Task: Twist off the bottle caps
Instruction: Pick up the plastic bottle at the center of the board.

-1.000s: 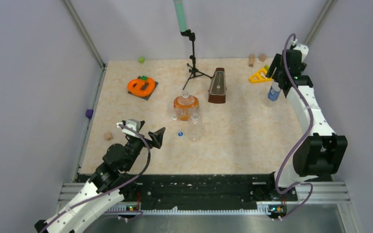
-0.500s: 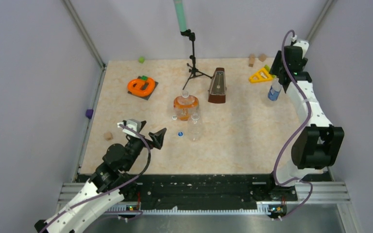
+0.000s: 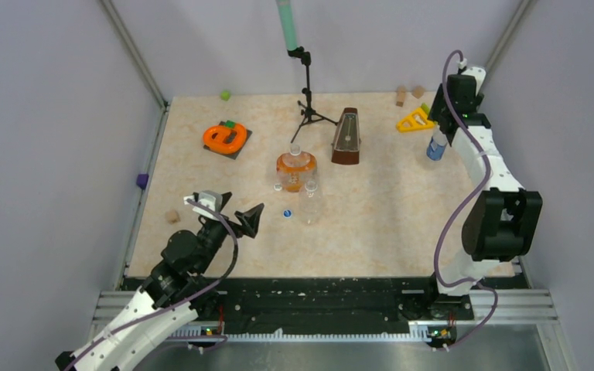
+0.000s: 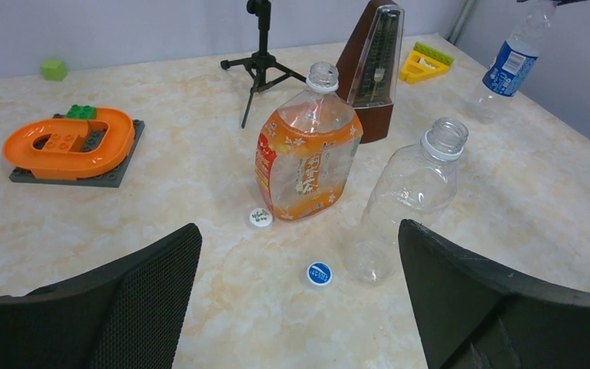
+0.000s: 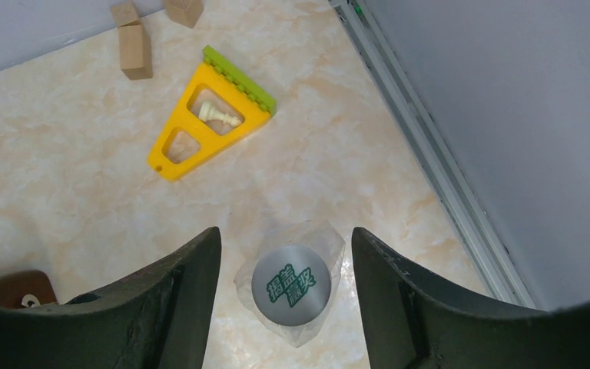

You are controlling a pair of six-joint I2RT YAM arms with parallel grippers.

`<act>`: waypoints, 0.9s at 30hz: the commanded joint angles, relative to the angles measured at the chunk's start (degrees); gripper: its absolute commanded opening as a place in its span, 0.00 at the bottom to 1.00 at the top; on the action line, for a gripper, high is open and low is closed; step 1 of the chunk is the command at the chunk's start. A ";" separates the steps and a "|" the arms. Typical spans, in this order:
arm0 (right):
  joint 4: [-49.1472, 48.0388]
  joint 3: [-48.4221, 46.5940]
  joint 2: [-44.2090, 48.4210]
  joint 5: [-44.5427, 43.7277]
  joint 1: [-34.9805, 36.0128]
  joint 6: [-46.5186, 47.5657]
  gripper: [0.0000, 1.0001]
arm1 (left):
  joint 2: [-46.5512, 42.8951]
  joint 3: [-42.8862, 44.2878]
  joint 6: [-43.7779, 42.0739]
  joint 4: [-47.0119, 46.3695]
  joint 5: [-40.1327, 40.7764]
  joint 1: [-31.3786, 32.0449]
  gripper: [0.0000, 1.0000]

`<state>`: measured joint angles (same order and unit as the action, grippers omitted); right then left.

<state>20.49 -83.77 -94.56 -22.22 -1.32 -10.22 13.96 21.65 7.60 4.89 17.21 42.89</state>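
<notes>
Looking across the table (image 3: 402,209), we saw the left gripper (image 3: 250,219) held above its near-left part with its jaws spread wide and nothing between them, facing the two bottles near the middle. The squat bottle with an orange label (image 4: 307,157) stood upright with its neck bare, and just beside it, toward the near edge, the plain clear bottle (image 4: 411,200) stood upright, also uncapped. A white cap (image 4: 260,217) lay flat on the table at the foot of the orange-labelled bottle, and a blue cap (image 4: 319,274) lay near the base of the clear one; we saw neither cap touching a bottle. Behind them stood a brown metronome (image 3: 346,137) and a small black tripod (image 3: 308,100), with an orange track piece on a grey plate (image 3: 226,137) off toward the left edge. Near the far-right corner the right gripper (image 5: 284,238) pointed down at a slant over the blue-labelled bottle (image 3: 435,147), which stood upright close to the right edge. Its grey-white cap with green print (image 5: 290,286) was on the neck, and the two fingers (image 5: 177,284) stood apart on either side of it, with a gap showing on both sides. A yellow triangle frame (image 5: 170,171) holding a pale chess pawn (image 5: 217,114) lay just beyond that bottle.
</notes>
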 commanded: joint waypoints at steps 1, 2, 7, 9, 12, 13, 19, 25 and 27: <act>-2.77 -2.24 -0.82 0.22 -0.44 1.25 0.60 | -1.94 0.68 1.13 -2.90 -0.10 -0.18 0.99; -2.86 -2.11 -0.88 -0.07 -0.41 1.21 0.58 | -2.40 0.41 1.25 -3.29 -0.22 -0.18 0.99; -3.63 -1.19 -0.58 -0.32 -0.36 1.39 0.50 | -3.24 0.24 1.66 -3.50 -1.02 -0.14 0.99; -3.59 -1.00 -0.46 -0.15 -0.38 1.44 0.46 | -3.46 -0.01 1.82 -4.08 -1.35 -0.18 0.99; -3.42 -0.79 -0.08 -0.43 -0.37 1.78 0.38 | -3.45 -0.07 1.89 -4.06 -1.74 -0.16 0.99; -3.50 -0.52 0.17 -0.41 -0.41 1.98 0.36 | -3.48 -0.11 1.96 -3.95 -1.63 -0.22 0.99; -4.30 1.97 3.77 0.68 -0.41 1.37 0.15 | -3.55 0.00 2.77 -3.65 -0.60 -0.17 0.99; -4.58 8.21 13.15 5.60 -0.41 -1.80 0.13 | -3.47 -0.12 3.57 -3.92 -0.21 -0.18 0.99; -4.21 11.58 17.28 8.40 -0.36 -3.58 0.13 | -3.47 -0.32 4.06 -4.11 0.11 -0.18 0.99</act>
<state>17.54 -75.59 -86.17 -18.63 -1.32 -10.57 11.00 21.65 10.22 3.46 16.40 42.89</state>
